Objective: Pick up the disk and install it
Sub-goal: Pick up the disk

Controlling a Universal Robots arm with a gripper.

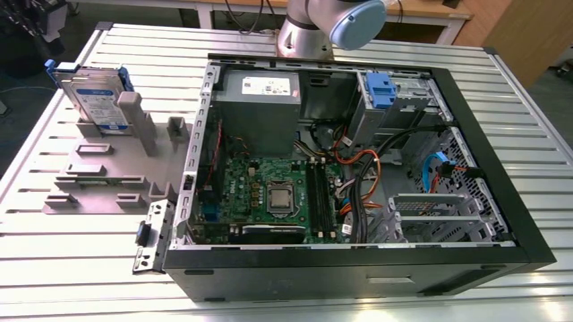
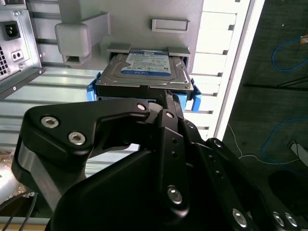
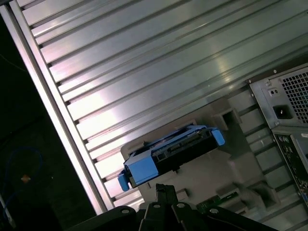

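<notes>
The disk stands on edge in a grey holder on the exterior view's left, beside the open computer case. In both wrist views it lies a short way ahead of my gripper: a silver drive with a white-and-blue label and blue side rails. My black gripper points at the drive's near edge, apart from it. Its fingers meet at a narrow tip, shut with nothing between them.
The arm's base stands behind the case. Inside the case are a grey power supply, a motherboard, loose cables and a drive bay with a blue latch. The slatted metal table runs on in front.
</notes>
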